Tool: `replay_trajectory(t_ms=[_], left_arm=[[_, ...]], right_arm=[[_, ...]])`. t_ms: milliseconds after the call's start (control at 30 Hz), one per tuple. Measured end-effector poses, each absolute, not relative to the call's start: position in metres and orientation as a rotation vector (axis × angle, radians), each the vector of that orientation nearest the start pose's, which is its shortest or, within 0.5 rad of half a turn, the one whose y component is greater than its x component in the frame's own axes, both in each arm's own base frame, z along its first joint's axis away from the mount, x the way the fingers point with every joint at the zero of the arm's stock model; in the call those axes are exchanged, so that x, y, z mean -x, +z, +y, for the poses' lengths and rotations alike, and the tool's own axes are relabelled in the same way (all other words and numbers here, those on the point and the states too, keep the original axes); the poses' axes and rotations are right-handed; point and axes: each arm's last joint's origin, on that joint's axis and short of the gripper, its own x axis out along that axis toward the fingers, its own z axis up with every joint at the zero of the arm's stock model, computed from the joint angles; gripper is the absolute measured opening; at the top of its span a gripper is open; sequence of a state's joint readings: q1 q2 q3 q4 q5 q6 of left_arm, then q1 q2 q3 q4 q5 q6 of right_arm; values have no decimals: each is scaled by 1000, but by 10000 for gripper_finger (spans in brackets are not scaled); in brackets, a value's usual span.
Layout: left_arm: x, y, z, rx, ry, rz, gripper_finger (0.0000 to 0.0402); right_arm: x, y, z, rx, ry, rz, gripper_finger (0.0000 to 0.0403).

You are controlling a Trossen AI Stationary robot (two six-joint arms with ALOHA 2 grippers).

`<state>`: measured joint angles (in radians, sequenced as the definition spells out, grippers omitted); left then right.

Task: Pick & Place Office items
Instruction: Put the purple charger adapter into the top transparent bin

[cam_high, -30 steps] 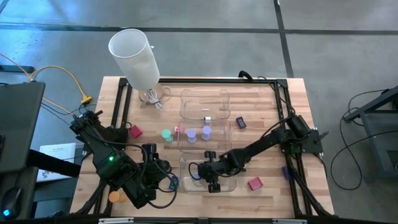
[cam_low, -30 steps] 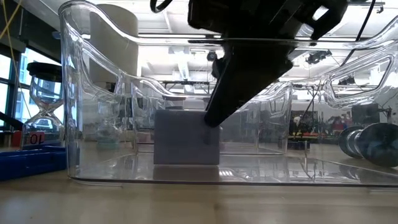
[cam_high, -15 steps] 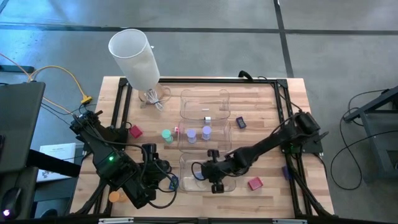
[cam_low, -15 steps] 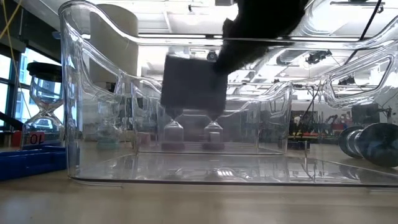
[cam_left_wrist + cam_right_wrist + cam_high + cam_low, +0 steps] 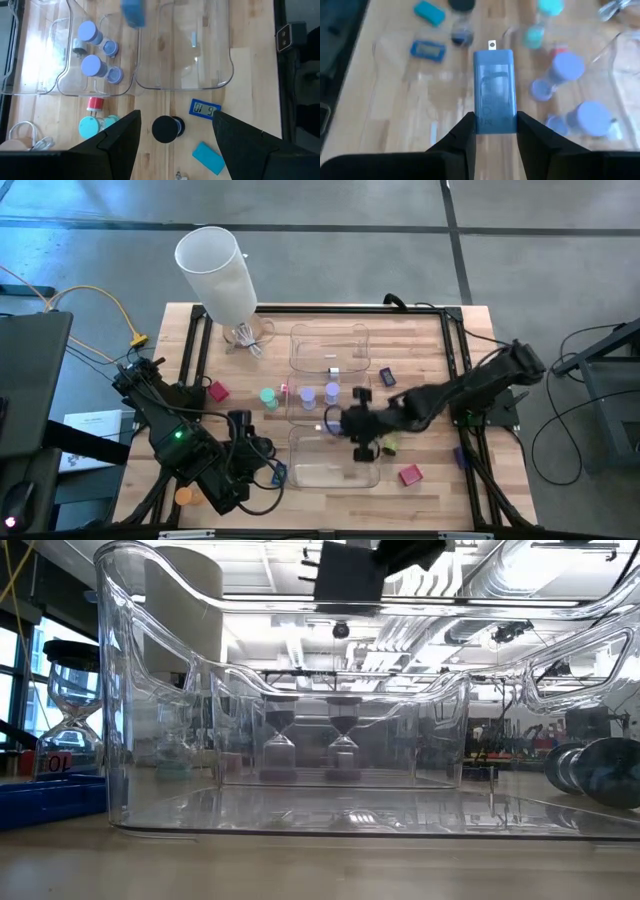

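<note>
Blue block (image 5: 493,91) in right claw (image 5: 493,131), long axis straight ahead of fingers.

The number "10" shows on the hourglass (image 5: 68,720) base label; digits on the small blue clock are legible too.

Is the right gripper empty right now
No, the right gripper is shut on a blue block, pinched between its two fingers.

The table (image 5: 430,340) is pale wood with visible grain, matt, framed by dark metal rails (image 5: 455,350). The trays (image 5: 300,810) are clear glossy plastic that catches reflections. The blue block (image 5: 494,90) looks like smooth plastic with a slight sheen. The white lamp shade (image 5: 215,270) looks matt and smooth.
</note>
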<state>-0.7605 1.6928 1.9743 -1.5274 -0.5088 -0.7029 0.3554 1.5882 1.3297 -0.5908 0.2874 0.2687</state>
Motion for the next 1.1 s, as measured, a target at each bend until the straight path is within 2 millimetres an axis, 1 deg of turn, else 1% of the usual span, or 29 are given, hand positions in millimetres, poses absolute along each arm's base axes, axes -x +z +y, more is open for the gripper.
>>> replay_trajectory(t_ms=[67, 167, 300, 433, 533, 633, 700, 767, 833, 900, 967, 1100], left_arm=[[-227, 403, -196, -104, 140, 999, 239], [-226, 402, -195, -115, 146, 1011, 239], [-226, 402, -195, -136, 135, 1013, 239], [-227, 402, -194, -160, 126, 1016, 239], [-230, 402, -189, -159, 145, 1024, 239], [-233, 402, -184, -164, 161, 1035, 239], [-236, 402, -180, -192, 153, 1041, 239], [-239, 402, -176, -218, 149, 1046, 239], [-243, 402, -170, -237, 151, 1053, 239], [-248, 402, -163, -244, 165, 1059, 239], [-253, 402, -156, -254, 175, 1066, 239], [-261, 402, -142, -263, 199, 1080, 239]], right_arm=[[-317, 298, 96, 23, -72, 813, 100], [-316, 309, 70, 17, -95, 792, 100], [-320, 312, 28, 6, -143, 802, 100], [-321, 310, -23, -39, -183, 826, 100], [-321, 306, -58, -74, -215, 834, 100], [-319, 303, -84, -93, -207, 823, 100], [-315, 302, -102, -109, -211, 817, 100], [-312, 298, -117, -131, -217, 831, 100], [-313, 291, -130, -158, -210, 838, 100], [-311, 281, -142, -191, -220, 879, 100], [-316, 267, -149, -190, -215, 917, 100], [-324, 245, -157, -201, -189, 973, 100]])
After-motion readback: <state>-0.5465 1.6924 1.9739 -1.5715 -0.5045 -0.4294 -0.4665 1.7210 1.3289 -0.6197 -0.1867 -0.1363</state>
